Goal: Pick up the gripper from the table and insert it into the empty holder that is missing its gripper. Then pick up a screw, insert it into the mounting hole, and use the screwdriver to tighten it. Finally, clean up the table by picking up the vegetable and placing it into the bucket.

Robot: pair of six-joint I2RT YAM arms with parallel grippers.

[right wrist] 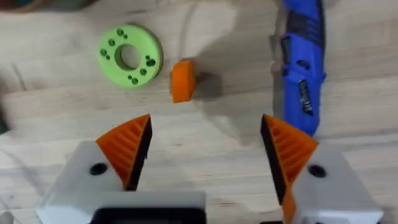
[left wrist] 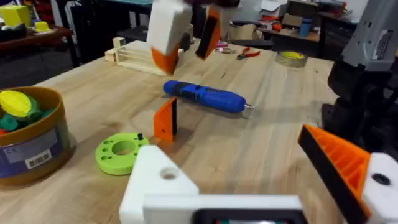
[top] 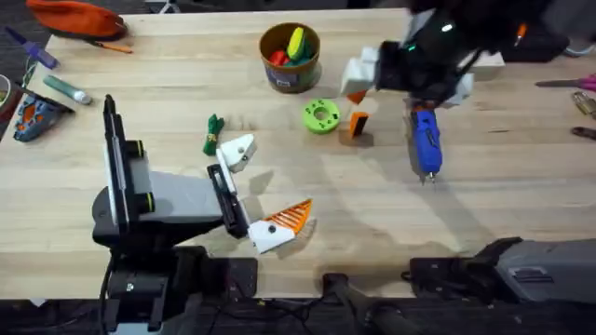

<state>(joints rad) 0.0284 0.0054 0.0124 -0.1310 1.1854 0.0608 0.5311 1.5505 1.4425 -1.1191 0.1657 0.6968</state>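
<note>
The right gripper (right wrist: 202, 155) hangs above the tabletop with its two orange pads (right wrist: 127, 146) wide apart and nothing between them. Below its gap stands the small orange piece, upright on the wood. A flat green ring (right wrist: 130, 55) lies just beside it on one side, and the blue screwdriver (right wrist: 303, 68) lies on the other side, a little further, with bare wood between them. In the overhead view this arm is large and dark near the far right edge of the tabletop, and the screwdriver (top: 426, 140) points toward the near edge.

The left gripper (top: 253, 194) is held above the tabletop near the near edge, left of the middle, also open and empty. One finger is the holder (top: 237, 152), a white mount without a pad; the other finger carries an orange pad (top: 293, 216). The vegetable (top: 212, 133) lies just beyond the holder, but lower, on the wood.

The bucket (top: 291, 58) stands at the far edge near the middle — it has coloured toys inside. The wood between the left gripper and the screwdriver is open, and also the near right part of the tabletop (top: 521, 205).
</note>
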